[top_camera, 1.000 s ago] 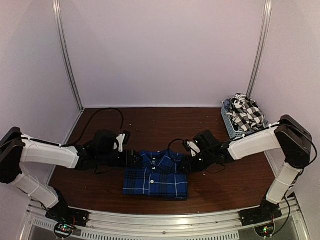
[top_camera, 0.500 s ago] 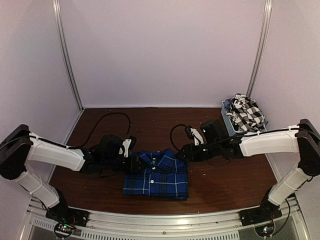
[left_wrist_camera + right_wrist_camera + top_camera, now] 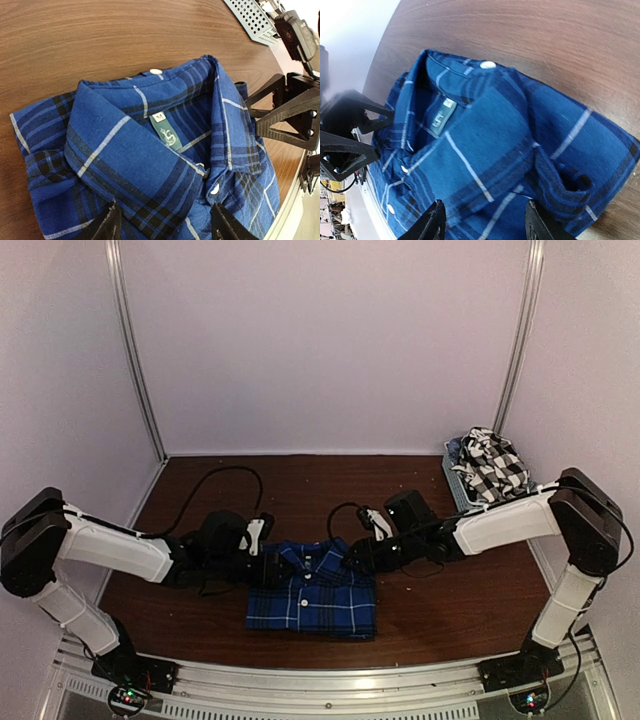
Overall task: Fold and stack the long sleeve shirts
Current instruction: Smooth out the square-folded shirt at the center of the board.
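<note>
From above, the folded blue plaid shirt (image 3: 312, 590) is lying between left gripper (image 3: 268, 565) and right gripper (image 3: 352, 558); the check shirt (image 3: 492, 465) is waiting far to its right. Left wrist view: fingers (image 3: 110, 227) are standing open over its shoulder, maybe touching. Right wrist view: the same. This fold is looking done; next comes fetching the check shirt.

Item: royal-blue plaid collared cloth shirt (image 3: 125, 165) with black bands and thin white lines. Sewn inside the back of its collar is a small white woven size tab (image 3: 159, 117) bearing one dark letter, probably "M", though it is tiny and seen at a slant. Just below the tab, a dark-green rectangular woven neck label (image 3: 169, 136) carries a pale curled emblem with no legible wording; in the right wrist view this label (image 3: 439, 119) shows the emblem resembling a "5".
</note>
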